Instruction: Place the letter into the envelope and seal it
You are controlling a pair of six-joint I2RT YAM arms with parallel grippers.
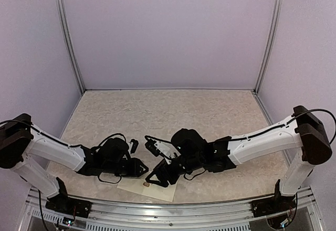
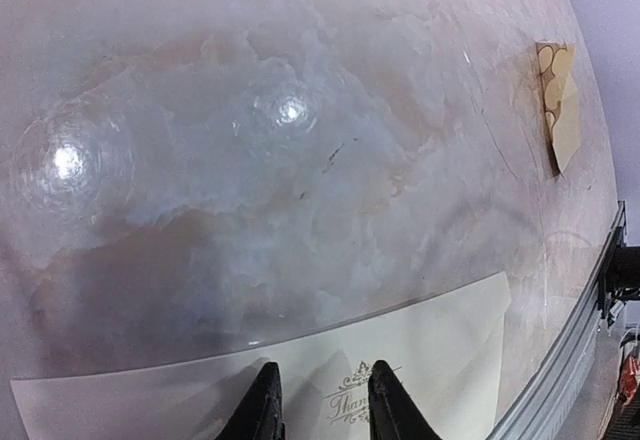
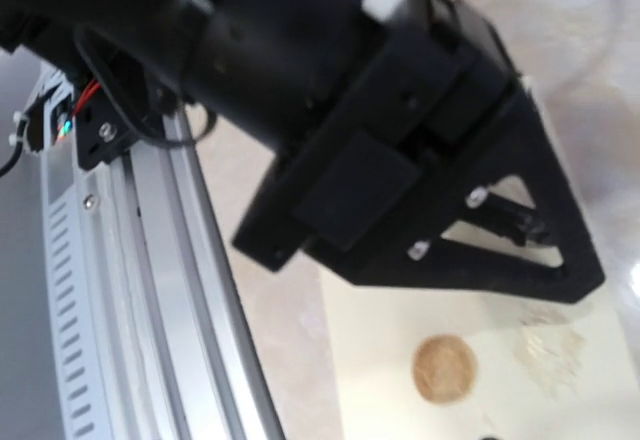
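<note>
Cream rectangular paper envelope (image 1: 157, 190): you find it flat at the near centre edge of the marbled beige table (image 1: 157, 115), a round brown sticker (image 3: 444, 368) on it. Left gripper (image 2: 323, 367): jaws slightly parted over the envelope, clasping nothing. Right gripper (image 1: 157, 177): beside it above the envelope; its jaws are opening.

Top view looks down from behind the arms (image 1: 262, 136); both wrist views sit close over the shared envelope (image 2: 440, 345).

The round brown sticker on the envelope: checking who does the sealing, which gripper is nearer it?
Right. The right gripper hangs just beside the sticker, over the envelope; the left gripper is farther off, its fingers flanking the printed script.
</note>
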